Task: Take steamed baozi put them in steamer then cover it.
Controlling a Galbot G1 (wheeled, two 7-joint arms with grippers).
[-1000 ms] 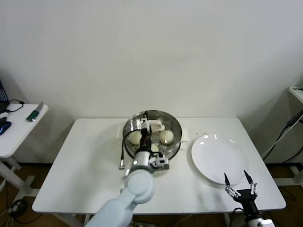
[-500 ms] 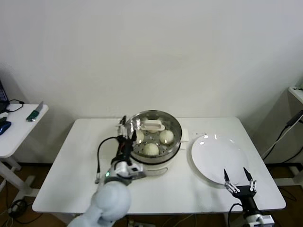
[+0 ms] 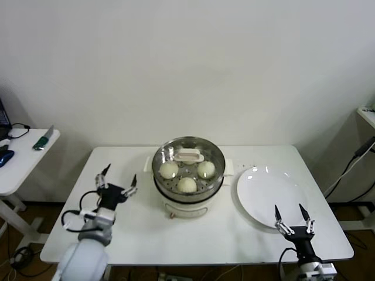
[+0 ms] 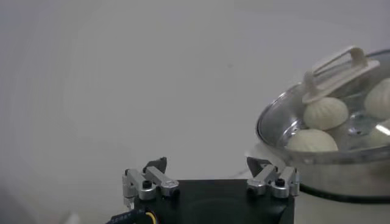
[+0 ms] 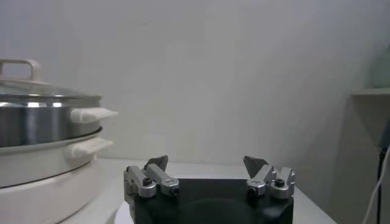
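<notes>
The steamer (image 3: 188,193) stands at the middle of the white table, a shiny steel basket on a white pot base. The cover (image 3: 188,156), glass with a cream handle, lies on it. Four steamed baozi (image 3: 187,185) show through the glass. My left gripper (image 3: 117,180) hovers open and empty to the left of the steamer, well apart from it. The left wrist view shows that gripper (image 4: 207,163) with the steamer (image 4: 317,159), the cover's handle (image 4: 338,68) and a baozi (image 4: 326,113) off to one side. My right gripper (image 3: 291,218) is open and empty at the near edge of the plate (image 3: 266,190); its wrist view shows it (image 5: 206,162) facing past the steamer (image 5: 36,125).
The white plate lies bare to the right of the steamer. A small side table (image 3: 20,161) with a green-handled tool (image 3: 42,140) stands to the far left. A cable (image 3: 350,170) hangs beyond the table's right edge.
My left arm has drawn back from the steamer, swinging left and toward the table's near left side with its gripper open. The cover stays on the steamer. The right gripper has barely moved.
</notes>
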